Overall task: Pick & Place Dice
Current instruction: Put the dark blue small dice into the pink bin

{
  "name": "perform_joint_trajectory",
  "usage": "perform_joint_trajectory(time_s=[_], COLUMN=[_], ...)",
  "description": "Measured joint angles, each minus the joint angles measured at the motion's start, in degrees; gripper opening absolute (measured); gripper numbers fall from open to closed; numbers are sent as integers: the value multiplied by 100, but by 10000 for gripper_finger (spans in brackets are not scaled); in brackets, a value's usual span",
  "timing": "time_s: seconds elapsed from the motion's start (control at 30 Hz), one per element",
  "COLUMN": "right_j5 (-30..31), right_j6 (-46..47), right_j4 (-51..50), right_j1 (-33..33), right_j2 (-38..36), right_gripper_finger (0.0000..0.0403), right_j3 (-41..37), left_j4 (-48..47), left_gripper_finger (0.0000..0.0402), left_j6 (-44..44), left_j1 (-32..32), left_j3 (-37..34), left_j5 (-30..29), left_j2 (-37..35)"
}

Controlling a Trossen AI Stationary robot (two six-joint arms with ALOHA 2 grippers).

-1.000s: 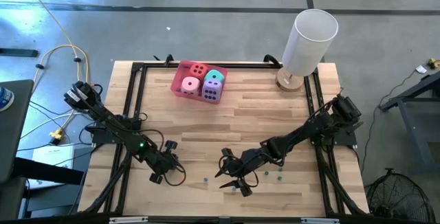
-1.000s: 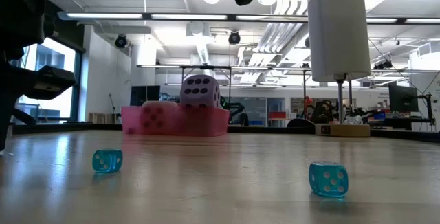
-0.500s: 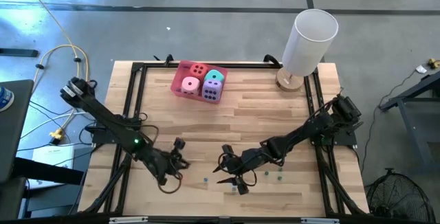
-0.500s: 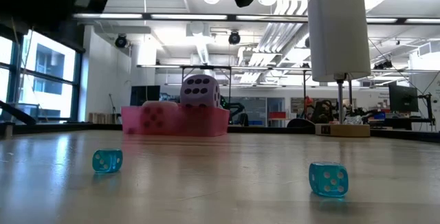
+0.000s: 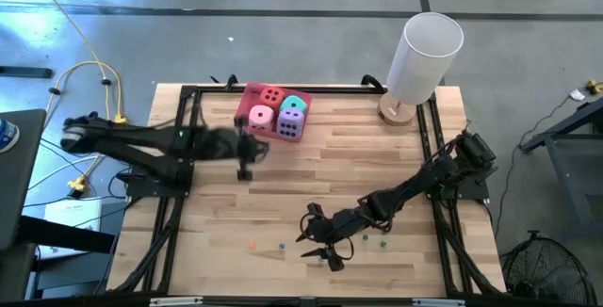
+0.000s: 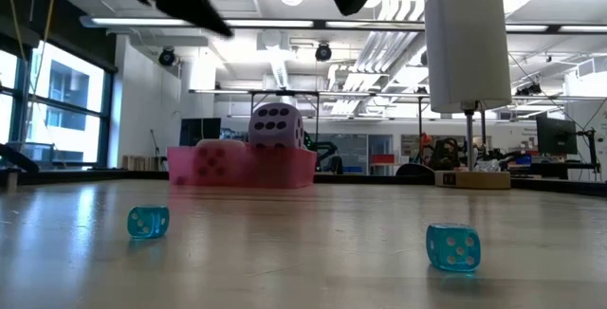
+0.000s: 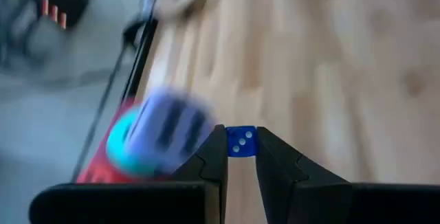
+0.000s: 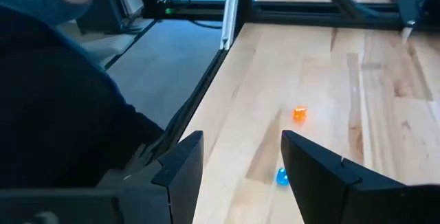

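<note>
I have the left gripper (image 7: 240, 157) pinched on a tiny translucent blue die (image 7: 240, 141), carried high beside the pink rectangular tray (image 5: 252, 121) of big soft dice (image 5: 261, 116), presumably for dropping in. My right gripper (image 8: 240, 159) hovers half-open, empty, to the right of an orange bead-sized die (image 8: 299, 113).

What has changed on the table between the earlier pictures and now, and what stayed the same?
The left gripper swung from the table's front edge up toward the pink tray, shut on a small blue die. A small orange die now shows where it was. The right gripper, the big dice in the tray and the lamp stayed put.
</note>
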Motion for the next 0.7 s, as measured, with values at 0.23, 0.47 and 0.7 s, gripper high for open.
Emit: perform_joint_trajectory(time_s=[0.23,0.47,0.7], right_j5=[116,309,313], right_j6=[-2,144,302], right_j4=[5,5,5], right_j1=[70,85,91], right_j2=[0,0,0], right_gripper_finger=[188,188,188], right_j3=[-3,-3,-3], left_j4=[-501,-356,-62], left_gripper_finger=[41,41,41], left_j6=[-144,-464,-1000], left_j1=[1914,3323,4062], left_j3=[-4,-24,-24], left_j5=[1240,2380,2185], left_j2=[-25,72,967])
